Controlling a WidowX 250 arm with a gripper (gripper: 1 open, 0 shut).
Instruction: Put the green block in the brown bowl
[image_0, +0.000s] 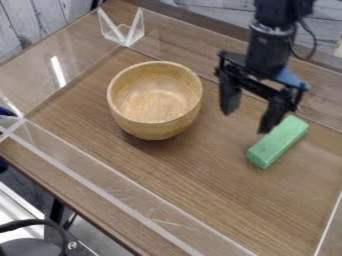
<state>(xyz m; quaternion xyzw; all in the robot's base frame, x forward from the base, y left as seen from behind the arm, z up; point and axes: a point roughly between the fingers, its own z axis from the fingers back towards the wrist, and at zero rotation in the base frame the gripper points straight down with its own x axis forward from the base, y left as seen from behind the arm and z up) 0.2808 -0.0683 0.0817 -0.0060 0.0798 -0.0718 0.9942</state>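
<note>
The round light-brown wooden bowl (155, 122) waits at left. Right of it, the black two-fingered gripper (254, 103) hangs spread, seemingly mid-approach; it likely must align over the bright green rectangular block (278, 141) on the wooden table (174, 190), then descend.

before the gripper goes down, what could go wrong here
The open gripper hangs with its fingers apart, one near the green block, so a fingertip might land on the block instead of beside it. The block lies at a slant, so jaws closing out of line with it could twist it or grip poorly.
</note>
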